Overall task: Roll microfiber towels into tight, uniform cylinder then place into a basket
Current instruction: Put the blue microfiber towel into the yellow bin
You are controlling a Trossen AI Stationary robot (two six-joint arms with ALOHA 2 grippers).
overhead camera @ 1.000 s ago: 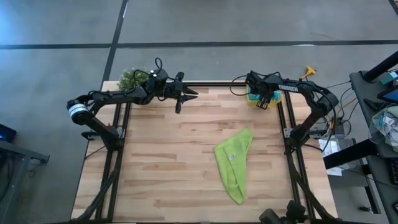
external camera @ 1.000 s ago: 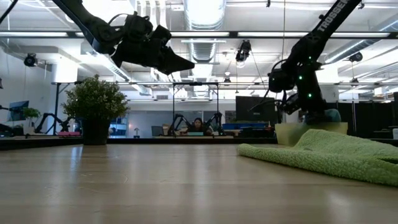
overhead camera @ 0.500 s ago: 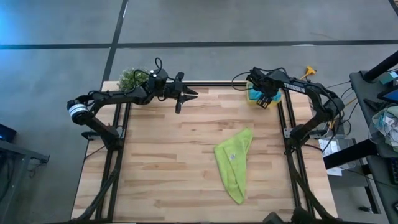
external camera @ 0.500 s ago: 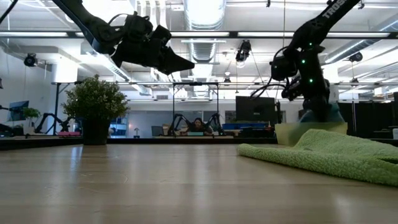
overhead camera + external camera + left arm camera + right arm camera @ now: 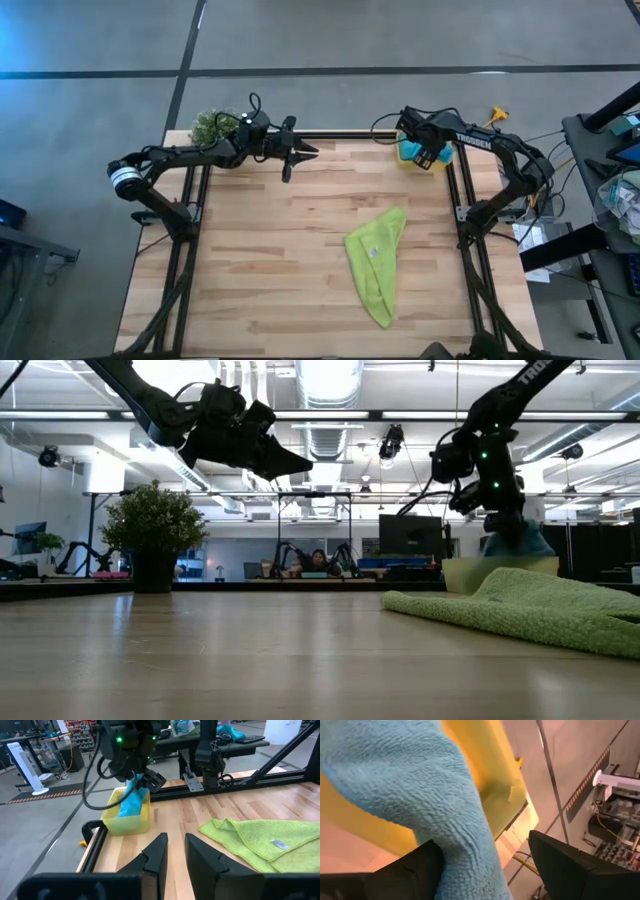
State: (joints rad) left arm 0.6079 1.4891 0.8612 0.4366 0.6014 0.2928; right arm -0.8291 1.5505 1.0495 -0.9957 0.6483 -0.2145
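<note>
The turquoise towel (image 5: 131, 802) stands slanted in the yellow basket (image 5: 127, 822) at the table's far right corner. Its lower end is inside the basket and its upper end is up between the fingers of my right gripper (image 5: 145, 777), which hovers over the basket, open. The lime-green towel (image 5: 375, 262) lies loosely folded on the table's middle right, its white tag (image 5: 278, 844) on top. My left gripper (image 5: 298, 155) hangs in the air at the far middle, fingers a little apart and empty. My right gripper points down over the basket with the turquoise towel's upper end (image 5: 465, 850) between its parted fingers. The towel lies against one finger (image 5: 395, 875). A gap shows between the towel and the other finger (image 5: 570, 865). The towel's lower end rests in the basket (image 5: 490, 765).
A small potted plant (image 5: 207, 125) stands at the far left corner. The black frame rail (image 5: 235, 775) runs along the table's far edge behind the basket. Bare wood lies between the two arms and left of the green towel.
My right gripper has gone up over the basket and a little toward the far right corner. More of the turquoise towel shows below it in the low view than before.
</note>
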